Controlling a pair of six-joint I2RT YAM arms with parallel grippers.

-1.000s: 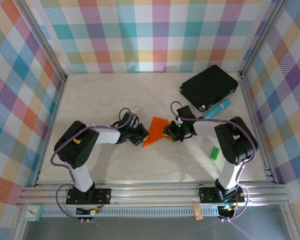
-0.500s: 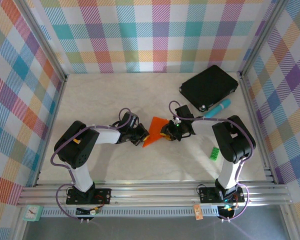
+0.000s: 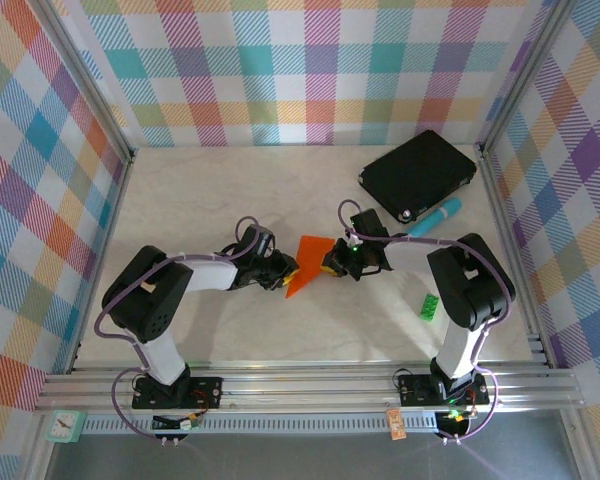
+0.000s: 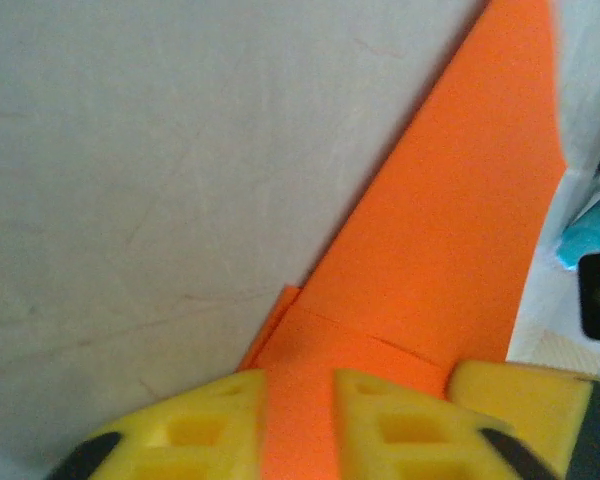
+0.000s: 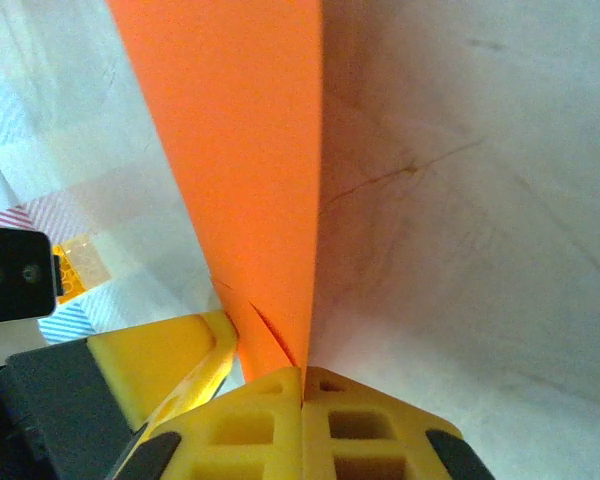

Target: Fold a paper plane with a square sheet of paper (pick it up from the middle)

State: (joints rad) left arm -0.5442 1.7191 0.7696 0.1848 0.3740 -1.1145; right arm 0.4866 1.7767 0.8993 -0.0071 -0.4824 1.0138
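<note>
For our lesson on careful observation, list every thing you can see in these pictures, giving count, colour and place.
orange paper: one, bright orange, partly folded to a point, mid-table between the grippers
black pad: one, black, far right corner of the table
tube: one, turquoise, beside the pad's near edge
green block: one, green, right side of the table by the right arm
table: one, pale, marbled
walls: three, multicoloured check, around the table
left gripper: one, yellow fingers, jaws slightly apart at the paper's near left end
right gripper: one, yellow fingers, shut on the paper's right edge
</note>
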